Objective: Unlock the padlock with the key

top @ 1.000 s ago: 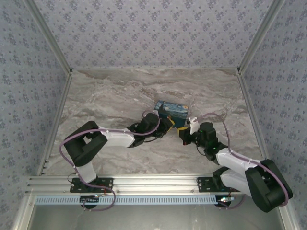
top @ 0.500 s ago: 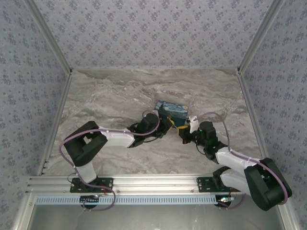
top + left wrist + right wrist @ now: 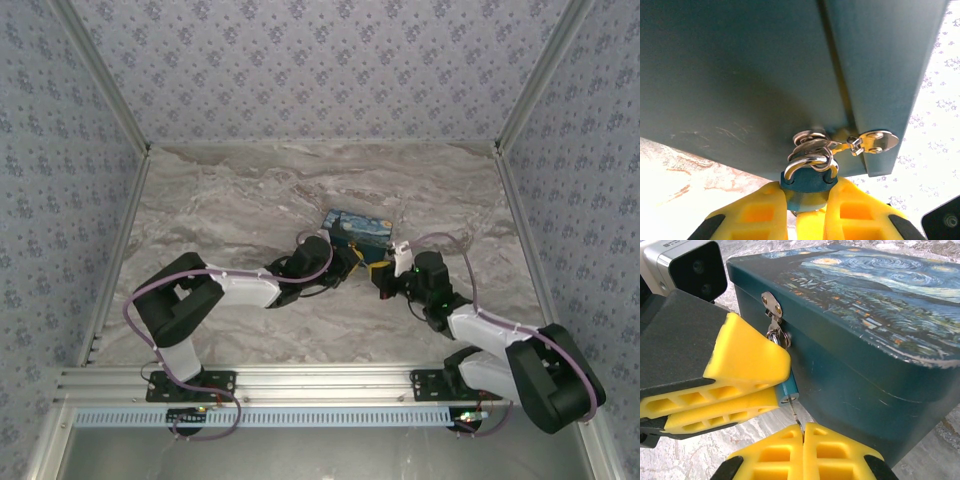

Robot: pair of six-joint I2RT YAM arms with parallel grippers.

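Padlock: small, blue body with a thin bright metal shackle. It hangs at the front face of the box, the shackle passed through the ring of the hasp and seated in the body. The body is pinched on two sides by the left gripper, whose yellow fingers are drawn in until only the lock's width lies between them. Key: thin dark metal sliver, directly below the padlock. Its upper end meets the lock's lower face; its lower end is nipped at the tips of the right gripper, whose yellow fingers are pressed flat together with nothing but the key between them. How deep the key sits in the lock cannot be told. Hasp: silver plate with two screws, fixed at the lid's edge and folded down to the ring. Box: dark teal sides, lid printed with a swirling blue-and-yellow night sky, lid down. It stands on the table, a grey-brown marbled top, a little right of centre. In the top view both arms reach inward to the box's near side, the left arm from the left and the right arm from the right, their grippers just beside one another. Wrist camera: white and black housing, above the left gripper's fingers in the right wrist view. Walls: blue-grey floral paper on three sides of the table.
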